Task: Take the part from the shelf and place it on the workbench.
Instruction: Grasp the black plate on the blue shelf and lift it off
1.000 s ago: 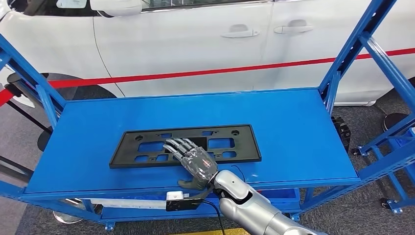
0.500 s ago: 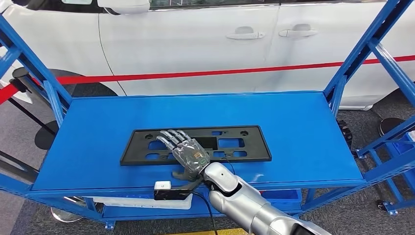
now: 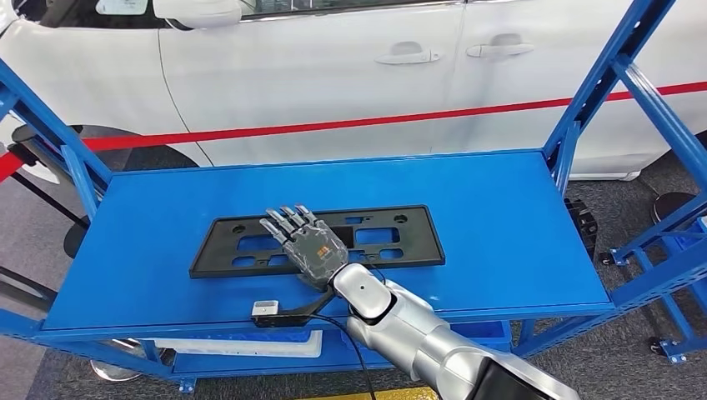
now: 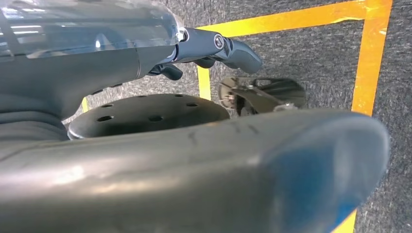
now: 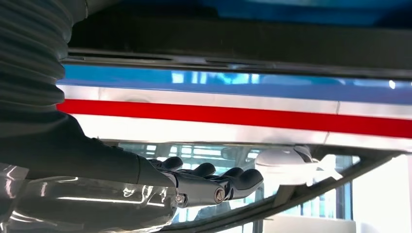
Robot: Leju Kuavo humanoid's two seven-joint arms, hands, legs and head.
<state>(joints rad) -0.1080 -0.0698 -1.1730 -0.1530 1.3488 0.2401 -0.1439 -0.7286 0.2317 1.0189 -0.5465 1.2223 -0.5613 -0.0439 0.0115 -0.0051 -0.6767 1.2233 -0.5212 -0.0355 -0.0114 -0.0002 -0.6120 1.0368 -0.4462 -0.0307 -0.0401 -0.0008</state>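
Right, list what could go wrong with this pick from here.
1. The right hand hovers over the black part with its fingers straight; the part lies flat on the blue shelf, so they may slide off rather than get under an edge.
2. The hand sits left of the part's middle, so a lift there could tilt the long part.
3. The cable hanging from the wrist could snag the shelf's front lip.

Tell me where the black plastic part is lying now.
In the head view, the black part lies flat near the middle of the blue shelf, with the right robot hand over its middle.
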